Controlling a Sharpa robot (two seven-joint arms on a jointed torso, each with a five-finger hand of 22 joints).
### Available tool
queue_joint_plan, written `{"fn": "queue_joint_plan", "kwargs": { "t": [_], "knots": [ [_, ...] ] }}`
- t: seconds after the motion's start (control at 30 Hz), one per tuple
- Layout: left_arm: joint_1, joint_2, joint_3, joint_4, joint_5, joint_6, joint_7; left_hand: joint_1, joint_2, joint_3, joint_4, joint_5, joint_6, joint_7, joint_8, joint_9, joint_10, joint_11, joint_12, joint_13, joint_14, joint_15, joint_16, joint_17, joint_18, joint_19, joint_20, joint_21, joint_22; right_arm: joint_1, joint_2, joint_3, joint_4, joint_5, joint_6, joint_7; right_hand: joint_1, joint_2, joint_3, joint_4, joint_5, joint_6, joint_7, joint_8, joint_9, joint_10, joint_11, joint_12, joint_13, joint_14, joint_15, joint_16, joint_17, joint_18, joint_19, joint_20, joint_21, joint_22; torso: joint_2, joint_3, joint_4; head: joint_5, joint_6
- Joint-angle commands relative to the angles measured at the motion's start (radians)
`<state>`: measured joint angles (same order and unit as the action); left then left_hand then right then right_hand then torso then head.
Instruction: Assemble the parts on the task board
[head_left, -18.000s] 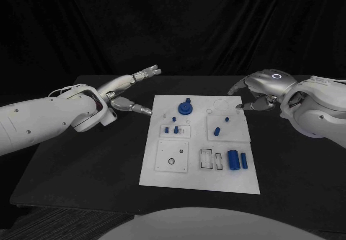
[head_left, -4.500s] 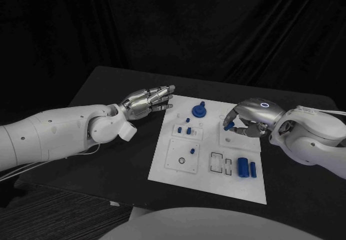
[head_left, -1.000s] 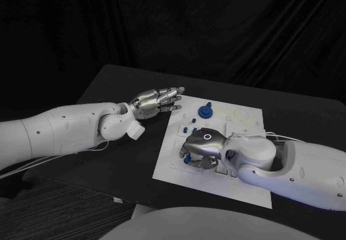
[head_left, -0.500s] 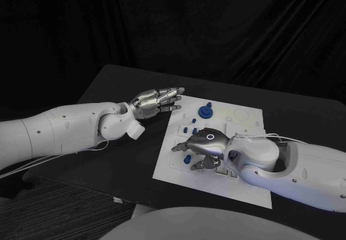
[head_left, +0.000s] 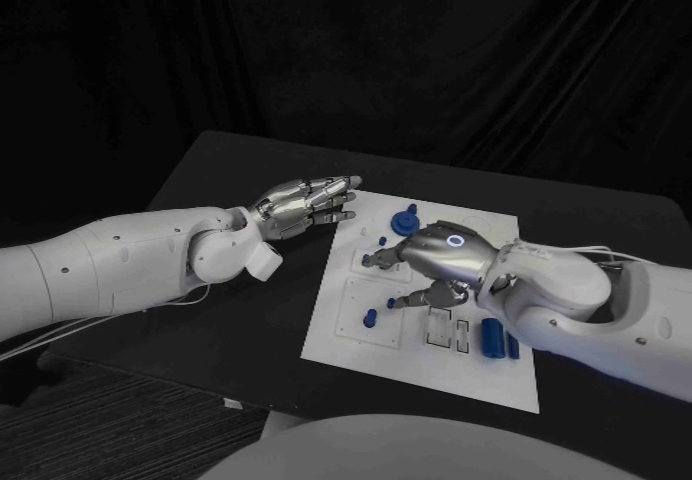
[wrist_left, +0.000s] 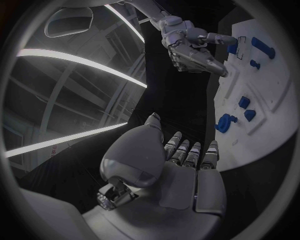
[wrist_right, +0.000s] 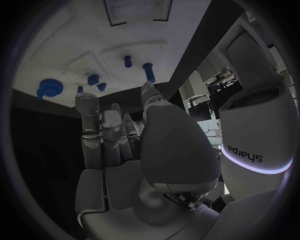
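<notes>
The white task board (head_left: 418, 372) lies in the middle of the black table. My right hand (head_left: 433, 258) hovers over the board's middle with its fingers apart and nothing in them. Near it a blue peg (head_left: 369, 318) stands in the board's near-left plate, with a smaller blue piece (head_left: 389, 302) beside it. A round blue knob (head_left: 407, 220) sits at the far edge, and two blue cylinders (head_left: 492, 333) lie at the near right. My left hand (head_left: 306, 207) hangs empty at the board's far-left corner, fingers stretched out. The right wrist view shows the knob (wrist_right: 49, 87) and blue pegs (wrist_right: 149, 70) beyond my fingers.
Two black-outlined slots (head_left: 444, 330) lie between the peg and the cylinders. Bare black table (head_left: 216, 320) stretches left of the board to the table's front edge. In the left wrist view, the board (wrist_left: 275, 125) and my right hand (wrist_left: 190, 50) lie ahead.
My right hand has lifted off the board's near-left plate and drawn back toward the far right, leaving the blue peg standing there. The left hand has stayed put.
</notes>
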<state>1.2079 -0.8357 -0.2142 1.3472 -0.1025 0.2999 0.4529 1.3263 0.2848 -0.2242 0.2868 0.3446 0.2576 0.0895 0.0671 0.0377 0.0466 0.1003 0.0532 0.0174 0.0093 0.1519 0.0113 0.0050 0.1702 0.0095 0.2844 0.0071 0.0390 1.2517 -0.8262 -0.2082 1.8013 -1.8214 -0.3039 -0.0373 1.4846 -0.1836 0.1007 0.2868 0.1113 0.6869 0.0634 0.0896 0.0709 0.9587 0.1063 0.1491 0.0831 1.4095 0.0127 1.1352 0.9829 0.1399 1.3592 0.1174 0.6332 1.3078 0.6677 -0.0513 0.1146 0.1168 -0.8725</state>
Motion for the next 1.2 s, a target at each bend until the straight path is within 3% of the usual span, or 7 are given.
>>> {"fn": "queue_joint_plan", "kwargs": {
  "t": [0.03, 0.13, 0.2, 0.37, 0.47, 0.63, 1.2],
  "knots": [
    [-0.002, -0.002, 0.001, 0.006, 0.005, 0.004, 0.013, 0.011, 0.003, 0.004, -0.001, 0.003, 0.003, 0.006, 0.003, 0.001, -0.005, -0.003, 0.004, 0.001, 0.0, 0.002, 0.004, 0.001, 0.008, 0.002, 0.003, 0.002, -0.001, 0.051, -0.055, 0.001, 0.029, 0.172, -0.103, 0.001, 0.041, 0.033, 0.025, -0.018, 0.061, 0.079, 0.03, 0.024, 0.011, 0.114, -0.023, 0.089, 0.037, -0.007, -0.01, -0.001, -0.003, 0.007, -0.009, -0.012, -0.027, 0.064, 0.0, -0.0006, 0.0007, -0.013, 0.0],
    [-0.002, -0.004, 0.001, 0.007, 0.005, 0.001, 0.013, 0.011, 0.002, 0.004, -0.001, 0.003, 0.004, 0.006, 0.004, 0.001, -0.004, -0.003, 0.004, 0.001, 0.0, 0.002, 0.005, 0.002, 0.008, 0.002, 0.003, 0.002, 0.001, 0.092, -0.11, 0.001, 0.045, 0.237, -0.095, -0.018, 0.053, 0.061, 0.022, -0.062, 0.097, 0.19, 0.039, 0.063, 0.037, 0.081, -0.068, 0.488, 0.335, -0.057, -0.071, -0.084, -0.095, 0.008, -0.045, -0.041, -0.122, 0.049, -0.001, -0.0005, 0.0009, -0.02, 0.0],
    [-0.002, -0.005, 0.001, 0.008, 0.005, -0.001, 0.012, 0.011, 0.002, 0.004, -0.001, 0.003, 0.004, 0.006, 0.004, 0.001, -0.004, -0.003, 0.004, 0.001, 0.0, 0.002, 0.005, 0.002, 0.008, 0.002, 0.003, 0.002, 0.001, 0.115, -0.148, 0.001, 0.052, 0.267, -0.08, -0.039, 0.012, 0.057, 0.003, -0.046, 0.071, 0.258, 0.035, 0.092, 0.056, 0.137, -0.095, 0.691, 0.503, -0.036, -0.058, -0.045, -0.049, 0.012, -0.03, -0.052, -0.089, 0.058, 0.0, -0.0005, 0.0007, -0.028, 0.0],
    [-0.002, -0.005, 0.001, 0.01, 0.005, -0.004, 0.012, 0.011, 0.001, 0.004, -0.001, 0.003, 0.006, 0.007, 0.005, 0.001, -0.004, -0.003, 0.005, 0.001, 0.001, 0.002, 0.005, 0.002, 0.009, 0.002, 0.003, 0.002, 0.001, 0.143, -0.219, 0.001, 0.046, 0.303, 0.021, -0.129, -0.379, 0.102, -0.052, 0.004, 0.059, 0.446, -0.02, 0.17, 0.123, 0.6, -0.13, 1.408, 1.462, 0.153, -0.093, 0.411, 0.549, -0.062, 0.125, -0.086, 0.454, 0.165, 0.0, -0.001, -0.0006, -0.048, 0.0],
    [-0.002, -0.004, 0.001, 0.011, 0.005, -0.002, 0.012, 0.012, 0.001, 0.005, -0.001, 0.004, 0.006, 0.007, 0.005, 0.001, -0.004, -0.002, 0.006, 0.001, 0.001, 0.002, 0.005, 0.002, 0.009, 0.002, 0.003, 0.002, 0.0, 0.147, -0.243, 0.0, 0.038, 0.311, 0.105, -0.184, -0.456, 0.051, 0.018, 0.008, 0.046, 0.498, -0.035, 0.171, 0.159, 0.612, -0.143, 1.422, 1.488, 0.161, -0.111, 0.436, 0.588, -0.098, 0.163, -0.102, 0.691, 0.208, 0.0, -0.002, 0.0006, -0.066, 0.0],
    [-0.002, -0.005, 0.001, 0.015, 0.005, 0.0, 0.015, 0.013, 0.001, 0.005, -0.002, 0.005, 0.004, 0.007, 0.005, 0.001, -0.004, 0.0, 0.006, 0.001, 0.0, 0.002, 0.005, 0.001, 0.009, 0.002, 0.003, 0.002, -0.001, 0.137, -0.269, 0.0, 0.036, 0.319, 0.213, -0.282, -0.529, 0.011, 0.001, 0.011, 0.045, 0.548, -0.039, 0.171, 0.182, 0.612, -0.144, 1.422, 1.488, 0.161, -0.118, 0.436, 0.588, -0.1, 0.16, -0.11, 0.721, 0.211, 0.0, -0.0048, -0.0021, -0.083, 0.0],
    [-0.001, -0.011, 0.001, 0.015, 0.005, 0.006, 0.011, 0.014, 0.001, 0.006, -0.003, 0.006, 0.006, 0.007, 0.006, 0.001, -0.004, -0.001, 0.006, 0.001, 0.0, 0.002, 0.005, 0.001, 0.009, 0.001, 0.003, 0.002, -0.002, 0.097, -0.266, 0.0, 0.011, 0.555, 0.501, -0.557, -0.567, 0.076, 0.033, 0.005, 0.087, 0.663, -0.075, 0.189, 0.234, 0.612, -0.176, 1.422, 1.488, 0.161, -0.143, 0.436, 0.588, -0.098, 0.15, -0.132, 0.735, 0.209, 0.003, -0.0018, -0.004, -0.116, 0.0]
  ]
}}
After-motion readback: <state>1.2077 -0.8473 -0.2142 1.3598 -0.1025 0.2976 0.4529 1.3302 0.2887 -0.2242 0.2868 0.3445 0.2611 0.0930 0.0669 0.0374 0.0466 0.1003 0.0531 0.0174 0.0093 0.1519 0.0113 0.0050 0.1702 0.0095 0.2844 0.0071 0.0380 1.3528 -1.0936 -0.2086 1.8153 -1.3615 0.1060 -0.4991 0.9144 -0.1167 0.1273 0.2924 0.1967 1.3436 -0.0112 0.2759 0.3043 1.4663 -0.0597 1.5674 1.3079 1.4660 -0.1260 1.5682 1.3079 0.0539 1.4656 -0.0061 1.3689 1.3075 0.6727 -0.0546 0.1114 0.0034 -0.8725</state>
